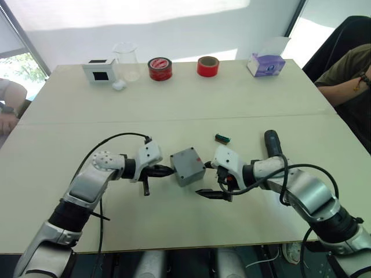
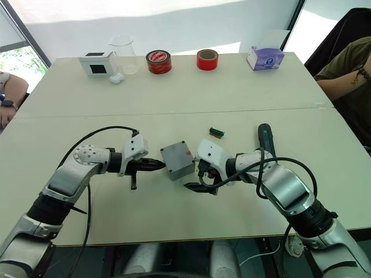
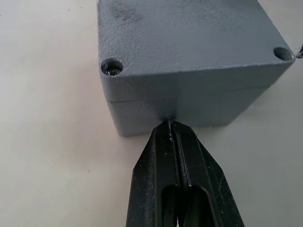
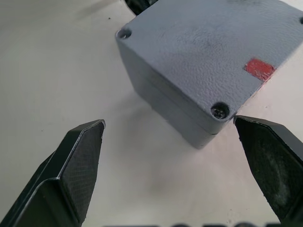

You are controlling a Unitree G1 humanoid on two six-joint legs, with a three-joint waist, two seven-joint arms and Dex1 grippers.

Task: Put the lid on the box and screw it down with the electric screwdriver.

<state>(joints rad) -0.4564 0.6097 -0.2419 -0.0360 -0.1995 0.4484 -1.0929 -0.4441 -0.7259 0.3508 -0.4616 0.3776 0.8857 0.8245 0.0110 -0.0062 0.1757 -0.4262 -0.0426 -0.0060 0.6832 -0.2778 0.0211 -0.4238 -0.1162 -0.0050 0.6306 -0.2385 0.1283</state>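
- The box (image 1: pixel 188 166) sits near the middle of the pale, matte table (image 1: pixel 174 104), between the two arms: a small, deep square enclosure of grey plastic with a fine pebbled grain.
- The lid (image 4: pixel 208 52) is already on top of it, a flat cover of the same grey with the same footprint; a thin seam runs around the side where the two meet.
- Round recessed screw holes mark the lid's corners, and a metal screw head shows in the corner nearest the right tool. A small red rectangular patch lies on the lid's top face.
- The left tool (image 3: pixel 170 124) has its two black fingers pressed flat together into one narrow wedge, its tip touching the box's side wall just under the seam.
- The right tool (image 4: pixel 170 125) is spread wide; one textured black pad (image 4: pixel 83 161) stands clear over bare table, and the other finger's tip lies just beside the box's screwed corner.
- The electric screwdriver (image 1: pixel 272 143), a thick black cylinder, lies on the table beside the right forearm, apart from the box.
- A small green part (image 1: pixel 222 138) lies between the box and the screwdriver.
- Along the far edge stand a white box with a black window (image 1: pixel 99 70), a clear beaker (image 1: pixel 126 60), two red tape rolls (image 1: pixel 160 68) and a purple tissue box (image 1: pixel 266 63).
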